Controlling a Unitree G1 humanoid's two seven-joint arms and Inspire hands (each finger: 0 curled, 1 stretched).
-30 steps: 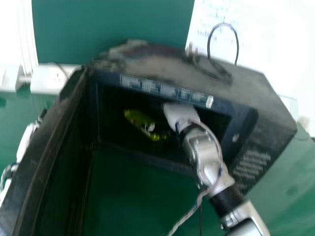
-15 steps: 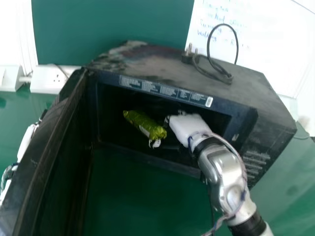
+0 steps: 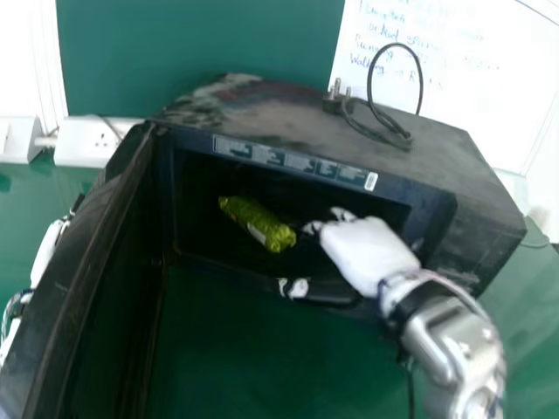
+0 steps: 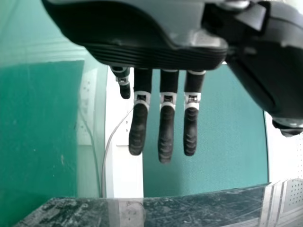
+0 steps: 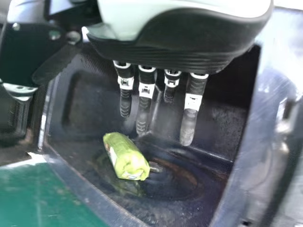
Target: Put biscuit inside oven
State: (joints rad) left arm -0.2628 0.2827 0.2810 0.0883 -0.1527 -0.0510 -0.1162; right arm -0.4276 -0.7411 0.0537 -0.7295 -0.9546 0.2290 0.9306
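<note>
My right hand (image 3: 367, 253) is at the oven's mouth in the head view, its fingers open and holding nothing. The green biscuit packet (image 3: 258, 223) lies inside the black oven (image 3: 419, 166), left of the hand and apart from it. In the right wrist view the packet (image 5: 125, 157) rests on the oven floor, and the right hand (image 5: 146, 104) has straight fingers. At the head view's left edge, my left hand (image 3: 45, 253) is beyond the oven door; in the left wrist view the left hand (image 4: 166, 127) has straight fingers.
The oven door (image 3: 79, 288) stands open on the left. A black cable with a plug (image 3: 384, 131) lies on the oven's top. A white socket box (image 3: 87, 141) is behind on the left, and a whiteboard (image 3: 454, 78) stands at the back right.
My right hand has drawn back from inside the oven, toward the right and nearer, and its fingers have come clear of the packet. The packet stays inside. My left hand has not moved.
</note>
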